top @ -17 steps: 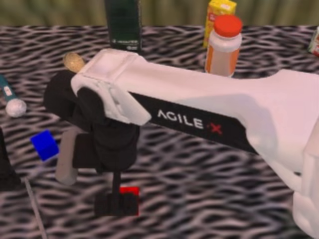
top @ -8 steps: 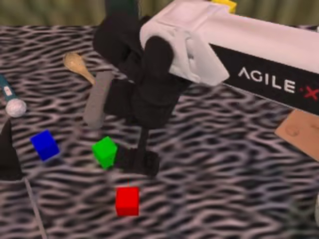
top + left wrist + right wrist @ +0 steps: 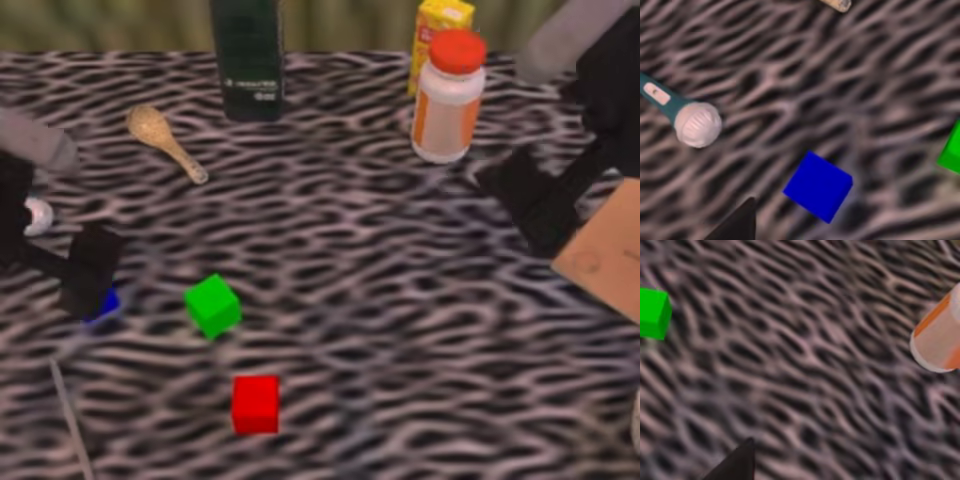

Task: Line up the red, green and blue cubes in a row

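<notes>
Dark green box (image 3: 246, 58): small white label, unreadable; no other text.

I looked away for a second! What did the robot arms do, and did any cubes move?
The right gripper pulled back from the middle to the table's right side, holding nothing. The left gripper came in over the blue cube. The green cube and red cube stayed put.

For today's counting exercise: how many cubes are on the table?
3: the red cube nearest the front, the green cube behind it, the blue cube partly under the left gripper.
</notes>
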You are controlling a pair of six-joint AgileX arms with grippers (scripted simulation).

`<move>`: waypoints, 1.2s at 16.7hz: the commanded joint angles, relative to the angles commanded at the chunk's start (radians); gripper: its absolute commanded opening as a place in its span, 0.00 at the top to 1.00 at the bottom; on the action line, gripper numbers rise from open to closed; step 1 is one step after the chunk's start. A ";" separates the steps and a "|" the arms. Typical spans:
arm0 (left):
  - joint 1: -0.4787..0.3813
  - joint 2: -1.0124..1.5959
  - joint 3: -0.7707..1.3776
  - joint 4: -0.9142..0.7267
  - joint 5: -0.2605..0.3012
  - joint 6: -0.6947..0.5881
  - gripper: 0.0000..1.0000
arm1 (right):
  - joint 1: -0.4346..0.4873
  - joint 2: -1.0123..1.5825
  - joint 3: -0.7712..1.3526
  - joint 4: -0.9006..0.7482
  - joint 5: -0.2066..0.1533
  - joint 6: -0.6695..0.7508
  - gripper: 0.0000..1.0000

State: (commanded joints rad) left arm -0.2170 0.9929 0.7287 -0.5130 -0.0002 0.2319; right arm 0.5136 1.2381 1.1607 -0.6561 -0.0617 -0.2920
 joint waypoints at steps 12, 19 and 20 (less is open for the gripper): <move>-0.197 0.923 0.659 -0.467 0.001 0.209 0.00 | -0.451 -1.105 -1.039 0.576 0.046 0.259 0.00; -0.221 1.026 0.748 -0.516 0.002 0.235 0.00 | -0.504 -1.238 -1.161 0.656 0.062 0.292 0.00; -0.221 1.026 0.748 -0.516 0.002 0.235 0.00 | -0.504 -1.238 -1.161 0.656 0.062 0.292 0.00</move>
State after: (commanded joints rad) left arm -0.4376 2.0187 1.4769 -1.0290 0.0016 0.4665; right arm 0.0100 0.0000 0.0000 0.0000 0.0000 0.0000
